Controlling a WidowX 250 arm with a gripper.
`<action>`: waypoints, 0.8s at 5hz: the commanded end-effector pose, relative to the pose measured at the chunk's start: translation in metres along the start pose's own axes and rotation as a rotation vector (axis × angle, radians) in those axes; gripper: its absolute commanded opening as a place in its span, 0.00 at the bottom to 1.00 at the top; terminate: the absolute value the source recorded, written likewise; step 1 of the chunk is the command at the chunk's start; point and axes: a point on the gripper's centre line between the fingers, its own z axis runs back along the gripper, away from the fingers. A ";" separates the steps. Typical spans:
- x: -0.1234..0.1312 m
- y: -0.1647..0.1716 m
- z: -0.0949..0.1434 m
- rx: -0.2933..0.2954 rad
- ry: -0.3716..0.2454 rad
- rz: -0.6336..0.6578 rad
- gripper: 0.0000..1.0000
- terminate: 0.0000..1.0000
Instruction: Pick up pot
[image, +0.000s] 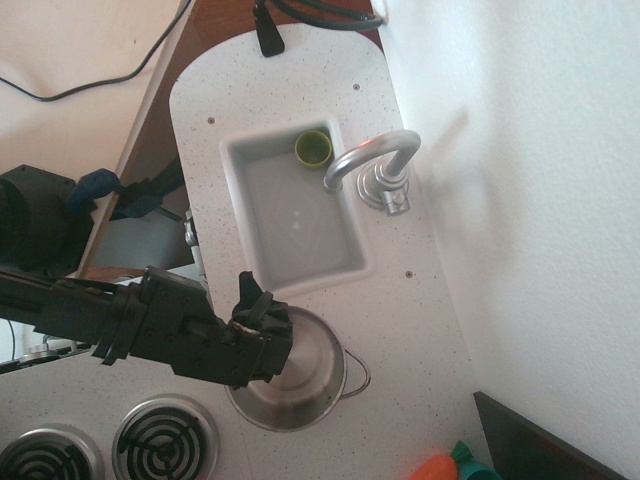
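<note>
A view from above shows a white speckled counter with a sink set into it and a curved silver tap at the sink's right edge. A small green cup sits in the far corner of the sink. Two coil burners lie at the bottom left.

The pot, round and shiny steel, stands on the counter just below the sink's near edge, to the right of the burners. One thin wire loop handle sticks out on its right side.

A black robot arm reaches in from the left. Its gripper sits over the pot's left rim. The black fingers blend into the arm, so it cannot be told whether they are apart or clamped on the rim.

The step in hand appears to be taking hold of the pot at its rim. To do it well, one finger should likely go inside the wall and one outside, squeezed firmly before lifting. The steel looks slick, and a one-sided hold may let the pot tilt, so a slow straight lift seems wise.
</note>
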 end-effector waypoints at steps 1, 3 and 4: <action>0.008 -0.007 0.020 -0.025 -0.061 -0.007 1.00 0.00; 0.009 -0.013 0.023 -0.020 -0.072 -0.025 1.00 0.00; 0.009 -0.015 0.027 -0.032 -0.081 -0.031 1.00 0.00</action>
